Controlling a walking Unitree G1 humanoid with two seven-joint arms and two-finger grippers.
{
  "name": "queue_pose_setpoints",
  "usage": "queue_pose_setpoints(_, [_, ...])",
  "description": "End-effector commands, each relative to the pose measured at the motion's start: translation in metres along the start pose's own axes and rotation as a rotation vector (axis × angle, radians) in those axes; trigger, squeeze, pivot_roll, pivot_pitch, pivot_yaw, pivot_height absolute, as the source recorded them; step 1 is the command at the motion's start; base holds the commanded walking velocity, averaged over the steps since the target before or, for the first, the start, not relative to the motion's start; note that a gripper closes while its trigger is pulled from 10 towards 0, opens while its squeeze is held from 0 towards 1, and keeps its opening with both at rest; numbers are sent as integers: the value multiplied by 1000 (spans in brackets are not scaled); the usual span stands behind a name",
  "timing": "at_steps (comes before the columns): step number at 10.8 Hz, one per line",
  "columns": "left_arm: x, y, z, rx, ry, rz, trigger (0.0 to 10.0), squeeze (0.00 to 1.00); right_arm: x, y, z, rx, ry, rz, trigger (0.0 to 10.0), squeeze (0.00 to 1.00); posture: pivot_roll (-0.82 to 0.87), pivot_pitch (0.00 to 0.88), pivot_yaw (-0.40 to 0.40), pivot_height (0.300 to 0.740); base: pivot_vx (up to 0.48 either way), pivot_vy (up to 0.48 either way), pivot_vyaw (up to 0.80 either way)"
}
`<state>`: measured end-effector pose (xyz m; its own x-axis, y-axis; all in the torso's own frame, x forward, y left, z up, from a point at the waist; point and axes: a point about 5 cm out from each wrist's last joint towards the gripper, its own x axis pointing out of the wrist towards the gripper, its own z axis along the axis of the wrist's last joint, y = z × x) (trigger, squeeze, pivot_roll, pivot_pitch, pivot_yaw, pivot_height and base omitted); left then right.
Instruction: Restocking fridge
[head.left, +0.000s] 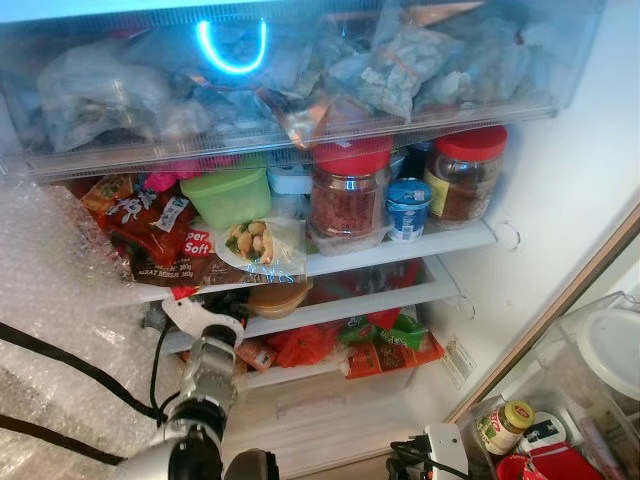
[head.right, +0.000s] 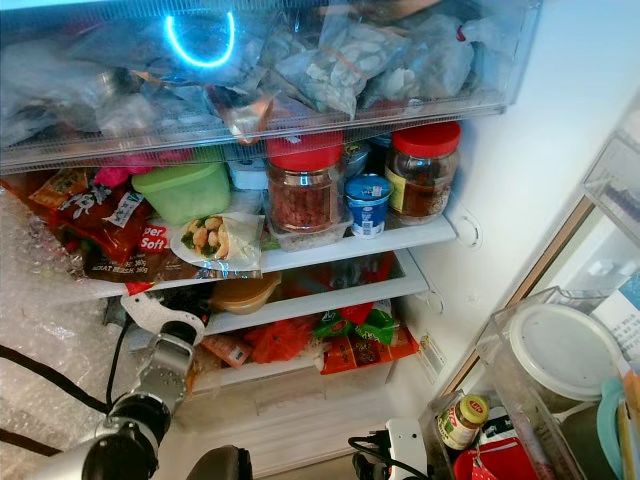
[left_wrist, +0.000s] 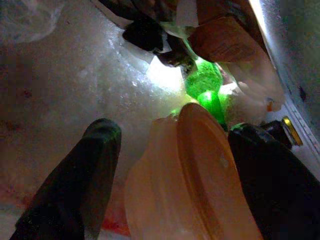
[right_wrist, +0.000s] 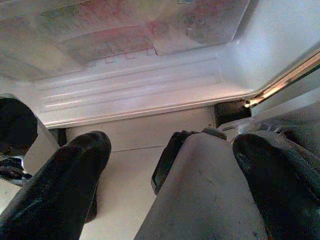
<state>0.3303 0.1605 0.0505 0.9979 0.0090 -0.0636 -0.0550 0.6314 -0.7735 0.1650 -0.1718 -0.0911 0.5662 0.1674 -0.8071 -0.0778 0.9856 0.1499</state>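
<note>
Bubble wrap (head.left: 50, 290) covers the left side of the open fridge, and the left arm reaches up beside it onto the second shelf (head.left: 400, 295), near that shelf's left end. The left gripper (left_wrist: 170, 150) stands wide around a tan lidded tub (head.left: 278, 298), one finger on either side of it; whether the fingers (left_wrist: 87, 175) touch the tub cannot be told from the dim left wrist view, where green packets glow beyond it. On the shelf above, from the left end rightwards, lie red snack packets (head.left: 140, 215), a green box (head.left: 230, 192), a packet of soft wraps, a red-lidded jar (head.left: 350, 195), a blue yoghurt pot (head.left: 408, 208) and a second red-lidded jar (head.left: 468, 172) at the right end. A clear drawer (head.left: 300, 80) full of bagged food spans the top. Below the tub's shelf, red and green packets (head.left: 385, 340) crowd the lowest level. The right gripper (right_wrist: 170, 185) hangs low before the fridge base, its fingers spread wide with nothing between them but the robot's own grey limb. In the door rack (head.left: 600, 400) on the right stands a small yellow-lidded jar (head.left: 502, 426)
</note>
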Motion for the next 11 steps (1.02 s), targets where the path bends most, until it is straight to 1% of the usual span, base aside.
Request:
queue_pose_setpoints(1, [-1,-1,-1,30,11,-25,10000,0,-3,0,-16,18,59,-6,10000,0,-11,0,13,642,0,0,0])
queue_pose_setpoints(2, [-4,-3,-5,65,30,-56,10000,0,-3,0,-16,19,58,-6,10000,0,-13,0,14,642,0,0,0])
queue_pose_setpoints(3, [-7,-3,-9,84,46,-73,10000,0,-3,0,-16,19,58,-6,10000,0,-13,0,16,642,0,0,0])
queue_pose_setpoints(4, [-8,-3,-11,84,47,-75,10000,0,-3,0,-16,18,58,-6,10000,0,-14,0,16,642,0,0,0])
queue_pose_setpoints(5, [-12,-1,-13,102,53,-79,10000,0,-3,1,-16,19,58,-6,10000,0,-15,0,16,642,0,0,0])
queue_pose_setpoints(7, [-20,3,-17,211,84,-113,10000,0,-3,0,-15,19,57,-7,10000,0,-13,0,15,642,0,0,0])
queue_pose_setpoints(9, [-26,5,-17,262,86,-132,10000,0,-3,0,-15,17,57,-6,10000,0,-10,0,11,642,0,0,0])
queue_pose_setpoints(10, [-30,6,-17,315,91,-144,10000,0,-3,0,-15,16,57,-6,10000,0,-10,0,11,642,0,0,0])
queue_pose_setpoints(11, [-32,7,-15,308,78,-136,10000,0,-3,-1,-15,16,56,-6,10000,0,-11,0,9,642,0,0,0])
